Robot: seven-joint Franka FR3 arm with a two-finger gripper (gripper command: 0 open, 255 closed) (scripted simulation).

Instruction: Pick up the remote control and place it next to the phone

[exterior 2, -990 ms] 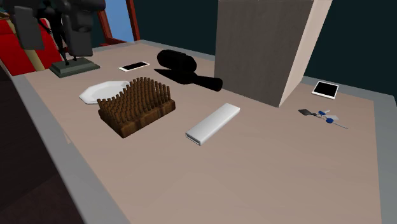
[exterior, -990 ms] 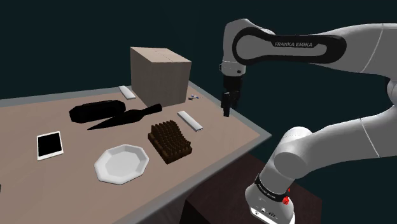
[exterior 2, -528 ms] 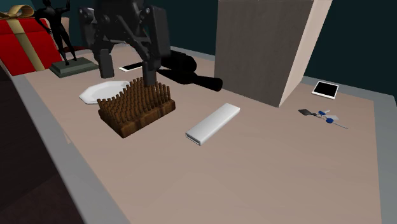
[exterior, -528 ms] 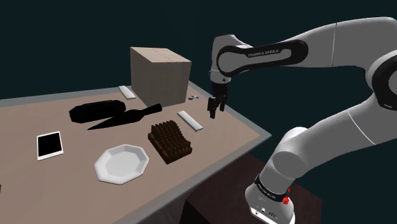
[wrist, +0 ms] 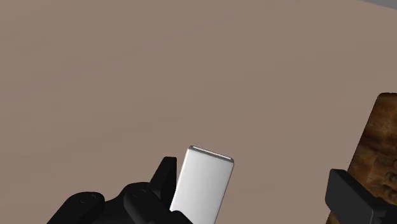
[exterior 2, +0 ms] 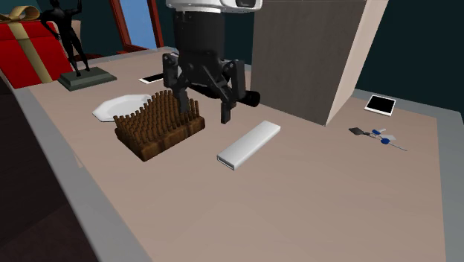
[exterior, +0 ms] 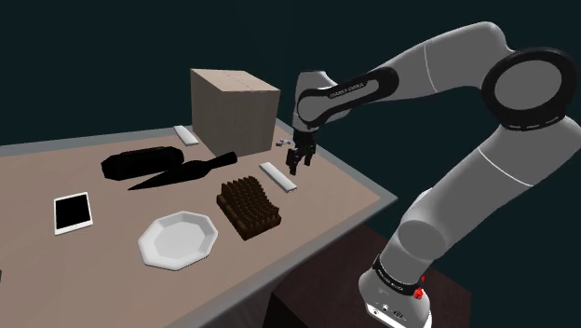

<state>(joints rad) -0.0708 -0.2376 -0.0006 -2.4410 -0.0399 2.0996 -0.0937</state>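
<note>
The gripper [exterior 2: 203, 112], fingers spread, hovers above the grey remote control [exterior 2: 249, 144], which lies flat toward the table's [exterior 2: 297, 201] robot-side edge. An off-centre descent risks a finger striking the remote or the adjacent brown bristle block [exterior 2: 159, 125].

Shoulder view high, far; second low, near; same table [exterior: 56, 158].
</note>
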